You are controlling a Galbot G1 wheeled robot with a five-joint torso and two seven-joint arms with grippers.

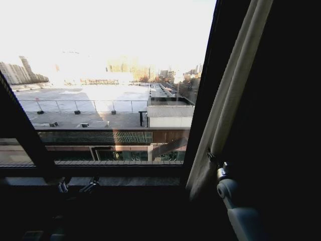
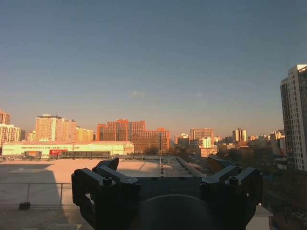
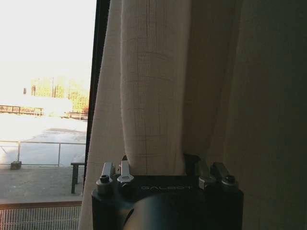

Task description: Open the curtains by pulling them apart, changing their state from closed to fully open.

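Head view: sheer cream curtain (image 1: 228,95) bunched at right of window frame (image 1: 203,90), hanging in long pleats, glass left of it uncovered onto rooftops. Right gripper (image 1: 214,161) at curtain's lower edge, fingers closing on fabric. Left gripper (image 1: 77,186) low by the sill (image 1: 100,171), left of centre, well apart from curtain, touching nothing.

Right wrist view: closer detail, woven grid texture of curtain (image 3: 153,86), one thick pleat dropping between fingers (image 3: 125,171) of right gripper (image 3: 160,170), closing on that fold; dark frame bar (image 3: 101,57) just beside fabric.

Left wrist view: left gripper (image 2: 165,175) with fingers (image 2: 103,175) spread wide, holding nothing, aimed out at skyline (image 2: 129,134) and sky.
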